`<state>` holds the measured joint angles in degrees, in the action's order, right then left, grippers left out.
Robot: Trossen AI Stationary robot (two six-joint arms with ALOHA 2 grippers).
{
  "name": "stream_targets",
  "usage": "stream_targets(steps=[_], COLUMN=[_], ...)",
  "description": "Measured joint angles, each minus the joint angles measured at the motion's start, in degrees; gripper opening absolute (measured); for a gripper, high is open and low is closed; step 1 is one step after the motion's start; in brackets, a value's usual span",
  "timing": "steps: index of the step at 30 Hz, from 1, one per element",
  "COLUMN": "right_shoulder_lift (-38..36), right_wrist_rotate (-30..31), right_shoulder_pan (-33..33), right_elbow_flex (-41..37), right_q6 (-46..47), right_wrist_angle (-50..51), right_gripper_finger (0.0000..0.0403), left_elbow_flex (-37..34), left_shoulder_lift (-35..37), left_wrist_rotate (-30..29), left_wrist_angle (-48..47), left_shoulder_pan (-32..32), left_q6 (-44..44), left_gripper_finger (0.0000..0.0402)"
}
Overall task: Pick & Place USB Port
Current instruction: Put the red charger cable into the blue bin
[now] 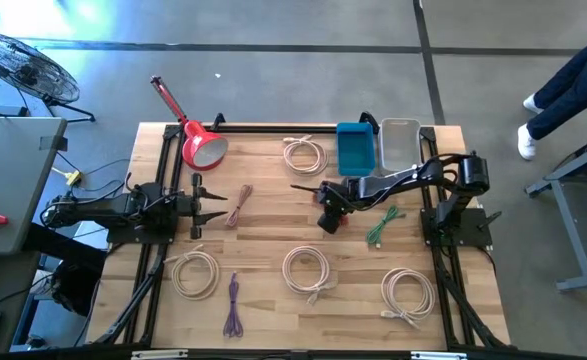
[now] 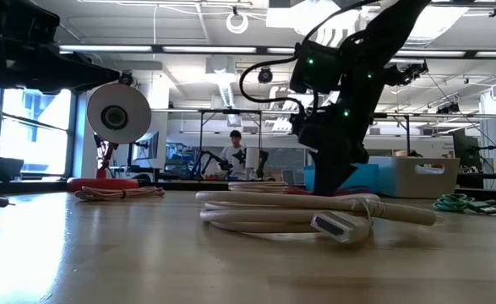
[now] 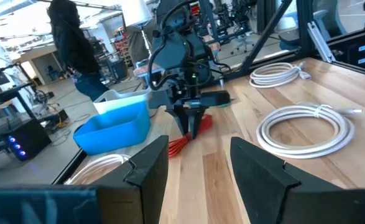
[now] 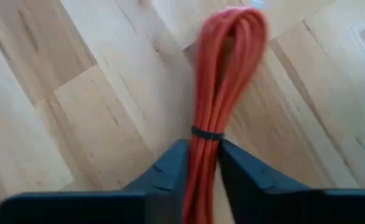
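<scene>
Right pincer clenched on the red cable bundle near its tie. Lift straight; loose loop ahead may drag on tabletop. Left pincer released, waiting.

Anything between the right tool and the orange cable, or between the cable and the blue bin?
Nothing visible. The right tool already straddles the orange cable, fingers on both sides. From there to the blue bin the high view shows bare wood; the white coil lies off to the side.

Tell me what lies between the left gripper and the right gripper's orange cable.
High view: a brown cable bundle lies on the wood between the left gripper and the orange cable clamped in the right gripper.
</scene>
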<state>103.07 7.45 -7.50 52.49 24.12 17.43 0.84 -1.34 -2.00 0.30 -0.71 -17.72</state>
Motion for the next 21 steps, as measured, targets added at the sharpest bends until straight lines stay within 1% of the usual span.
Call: stream_targets(steps=[2,3,8,14,16,21], right_shoulder_lift=[0.0,-0.1,0.0,-1.8,-3.3,-10.6], right_wrist_rotate=[-0.8,-1.6,-1.4,1.2,1.0,4.6], right_shoulder_pan=[0.0,-0.1,0.0,1.6,2.3,4.2], right_elbow_flex=[0.0,0.0,0.0,-0.1,-0.3,-0.2], right_q6=[-0.2,-0.3,1.0,0.3,-0.1,-0.1], right_wrist_angle=[0.0,0.0,0.5,0.8,1.7,3.7], right_gripper_finger=[0.0031,0.0022,0.0022,0.0022,0.0021,0.0021], left_elbow_flex=[0.0,0.0,0.0,0.0,0.0,0.0], left_shoulder_lift=[0.0,0.0,0.0,0.0,0.0,0.0], left_wrist_rotate=[0.0,0.1,0.7,2.4,2.8,2.7], left_wrist_angle=[0.0,0.0,-0.1,-0.3,-0.3,-0.3], left_shoulder_pan=[0.0,0.0,0.0,0.0,0.0,0.0], left_q6=[0.0,0.0,0.1,0.2,0.3,0.2], left_gripper_finger=[0.0167,0.0167,0.0167,0.0167,0.0167,0.0167])
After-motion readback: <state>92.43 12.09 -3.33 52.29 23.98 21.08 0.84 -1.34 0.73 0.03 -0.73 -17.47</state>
